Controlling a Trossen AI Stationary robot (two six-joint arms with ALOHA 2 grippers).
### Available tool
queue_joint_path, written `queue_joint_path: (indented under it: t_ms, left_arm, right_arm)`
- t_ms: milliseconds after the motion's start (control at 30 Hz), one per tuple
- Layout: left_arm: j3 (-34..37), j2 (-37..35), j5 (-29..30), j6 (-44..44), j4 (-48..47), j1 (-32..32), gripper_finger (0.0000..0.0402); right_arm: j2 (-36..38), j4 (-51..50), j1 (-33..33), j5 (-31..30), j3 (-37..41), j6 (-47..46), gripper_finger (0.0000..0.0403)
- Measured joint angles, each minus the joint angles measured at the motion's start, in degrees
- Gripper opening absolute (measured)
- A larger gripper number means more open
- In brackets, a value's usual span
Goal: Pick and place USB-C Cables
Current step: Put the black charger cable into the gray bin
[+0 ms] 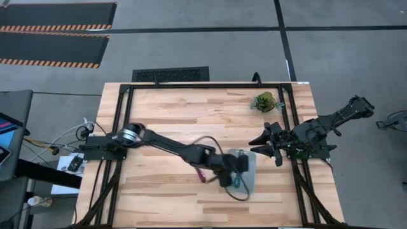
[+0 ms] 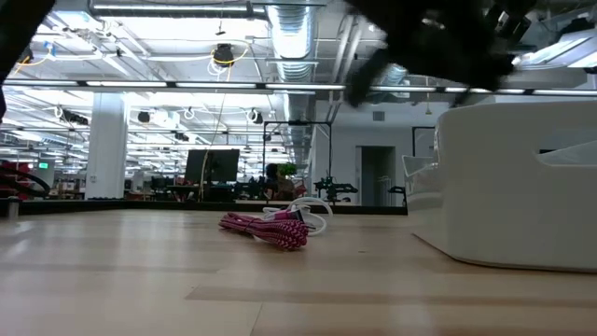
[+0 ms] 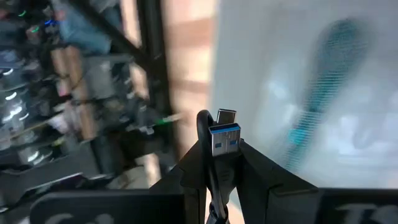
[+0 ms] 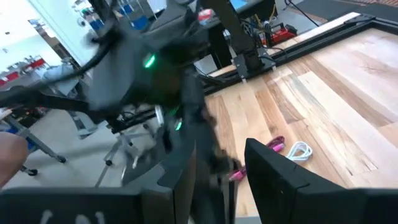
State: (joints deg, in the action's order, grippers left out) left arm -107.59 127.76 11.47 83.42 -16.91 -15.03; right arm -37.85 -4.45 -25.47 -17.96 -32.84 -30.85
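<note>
My left gripper (image 1: 234, 166) hovers over the pale blue tray (image 1: 252, 164) and is shut on the black cable (image 3: 219, 163). The teal cable (image 1: 237, 182) lies inside the tray and shows blurred in the left wrist view (image 3: 323, 93). The dark red cable (image 1: 202, 173) lies on the table left of the tray, with the white cable (image 2: 312, 211) beside it. Both also show in the right wrist view, the dark red cable (image 4: 275, 144) next to the white cable (image 4: 300, 150). My right gripper (image 1: 266, 145) is open and empty to the right of the tray. My left gripper pinches the black cable between its two fingers, just behind its plug ends (image 3: 224, 140), which stick out past the fingertips. The plugs are clear above the tray. A slack loop of the cable (image 1: 240, 193) trails out past the tray's near edge.
A small green plant (image 1: 264, 100) stands at the far right of the table. The tray's wall (image 2: 504, 196) fills the right of the low view. Bare wood lies to the table's left and near side.
</note>
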Motion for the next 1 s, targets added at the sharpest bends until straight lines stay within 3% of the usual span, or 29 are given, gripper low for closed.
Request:
queue_joint_path:
  t_ms: [100,200,267,433,633,767,1000]
  left_arm:
    - [-11.69,6.25,4.76,-3.89,-11.09,-0.26,0.0041]
    - [-22.63,9.98,2.98,-7.83,-23.44,-0.21,0.0041]
    - [-27.2,11.66,0.64,-8.27,-26.62,-0.17,0.0041]
    - [-26.3,12.27,-1.77,-1.73,-29.6,-0.54,0.0041]
    - [-22.14,12.25,-4.97,-0.87,-30.11,0.05,0.005]
    - [-18.39,12.07,-7.84,0.81,-29.03,0.15,0.0046]
    - [-13.23,12.09,-7.76,1.12,-22.81,0.35,0.0055]
  right_arm:
    - [-0.02,-0.46,0.0,0.0,0.02,-0.05,0.0161]
    - [-0.02,-0.93,-0.04,0.02,0.02,-0.2,0.0161]
    - [0.0,-1.45,-0.03,0.0,0.02,-0.18,0.0161]
    - [-0.02,-3.22,0.02,0.0,0.02,0.34,0.0161]
    - [-0.17,-3.41,0.0,0.0,0.02,0.81,0.0161]
    - [-0.19,-3.48,0.11,-0.02,0.02,0.9,0.0161]
    - [-0.19,-3.48,0.11,-0.02,0.02,0.9,0.0161]
